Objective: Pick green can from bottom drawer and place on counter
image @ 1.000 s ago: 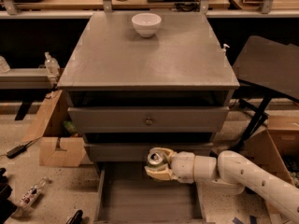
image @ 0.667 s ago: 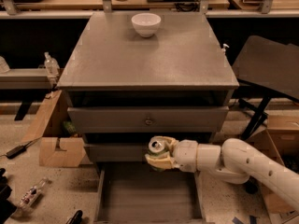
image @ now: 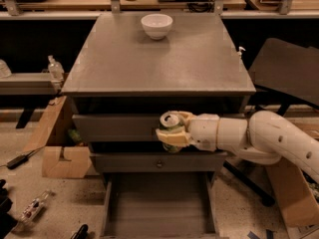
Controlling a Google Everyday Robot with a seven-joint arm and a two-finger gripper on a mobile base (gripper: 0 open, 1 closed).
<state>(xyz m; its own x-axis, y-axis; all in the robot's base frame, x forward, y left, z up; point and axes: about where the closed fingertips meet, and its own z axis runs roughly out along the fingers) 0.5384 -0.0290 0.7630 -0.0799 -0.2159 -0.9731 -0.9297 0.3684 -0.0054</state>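
Note:
My gripper (image: 172, 131) is shut on the green can (image: 171, 123), whose shiny silver top faces up. It holds the can upright in front of the top closed drawer, just below the front edge of the counter (image: 159, 59). The white arm (image: 259, 138) reaches in from the right. The bottom drawer (image: 158, 203) is pulled open below, and its flat grey floor shows nothing on it.
A white bowl (image: 156, 25) stands at the back of the counter. Two closed drawers with round knobs (image: 158, 163) sit under the top. A cardboard box (image: 62, 158) is on the floor at left and a dark chair (image: 289, 73) at right.
The gripper has lifted the can from the level of the middle drawer up to the top drawer front, close under the counter edge.

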